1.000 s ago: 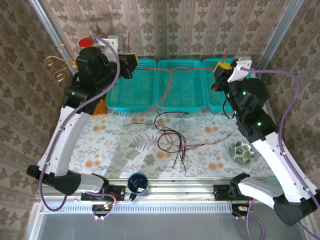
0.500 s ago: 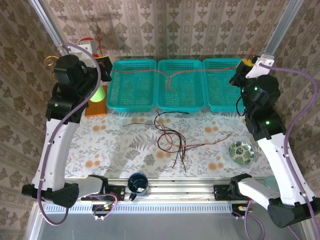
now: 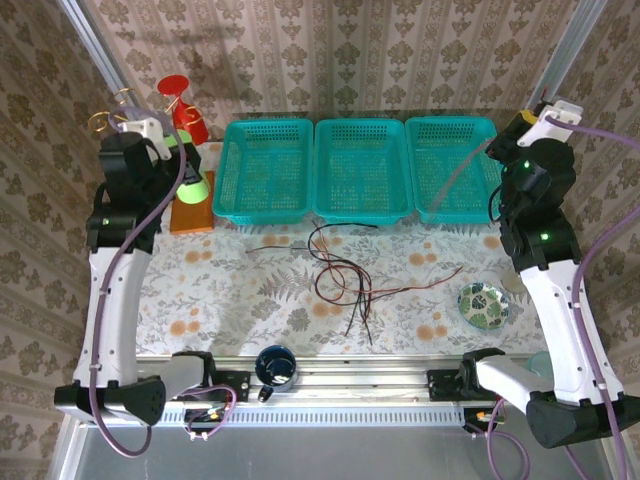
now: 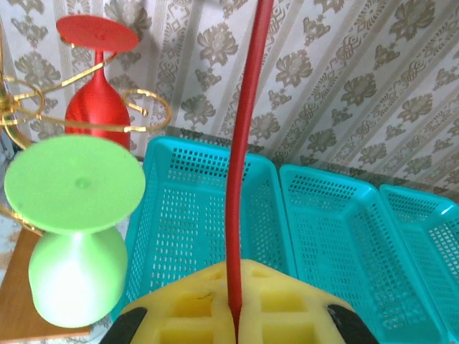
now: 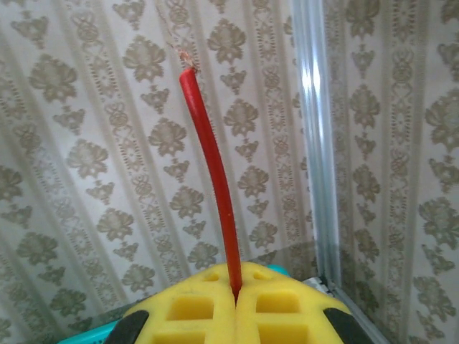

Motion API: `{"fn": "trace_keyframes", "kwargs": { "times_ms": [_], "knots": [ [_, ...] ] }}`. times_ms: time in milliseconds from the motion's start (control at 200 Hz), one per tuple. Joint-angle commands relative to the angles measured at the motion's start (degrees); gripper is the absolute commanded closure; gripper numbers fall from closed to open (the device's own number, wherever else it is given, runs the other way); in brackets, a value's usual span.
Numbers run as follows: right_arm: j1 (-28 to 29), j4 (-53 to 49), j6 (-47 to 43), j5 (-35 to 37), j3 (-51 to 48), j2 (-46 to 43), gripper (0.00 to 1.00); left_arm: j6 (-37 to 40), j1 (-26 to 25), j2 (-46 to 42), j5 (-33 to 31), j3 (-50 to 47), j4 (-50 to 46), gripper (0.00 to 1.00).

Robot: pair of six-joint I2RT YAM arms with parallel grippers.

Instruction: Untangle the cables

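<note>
Two arms spread wide: left gripper [image 4: 235, 315] at 10 o'clock, right gripper [image 5: 235, 292] at 2 o'clock, each pinching red cable [image 4: 244, 143], likely to draw it free. Black and red cables [image 3: 340, 275] lie tangled mid-table, at 6 o'clock from middle basket [image 3: 360, 123].

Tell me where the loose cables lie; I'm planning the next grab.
In the top view the loose cables lie in a heap on the table, just in front of the middle basket and left of the bowl.
</note>
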Motion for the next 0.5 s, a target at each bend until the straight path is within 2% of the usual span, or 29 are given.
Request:
{"fn": "trace_keyframes", "kwargs": {
  "times_ms": [0, 180, 495],
  "knots": [
    [-1.25, 1.98, 0.64, -3.0, -0.52, -0.18, 1.0, -2.88, 0.19, -2.47, 4.51, -2.87, 1.74, 1.0],
    [-1.43, 5.16, -3.17, -9.29, 1.94, 1.31, 1.0, -5.39, -2.91, -2.92, 7.25, -7.39, 4.06, 1.0],
    [-2.31, 5.55, -7.56, -12.39, 20.59, 11.83, 1.0, -6.72, -7.93, -4.11, 4.86, -13.38, 6.91, 1.0]
  ]
}}
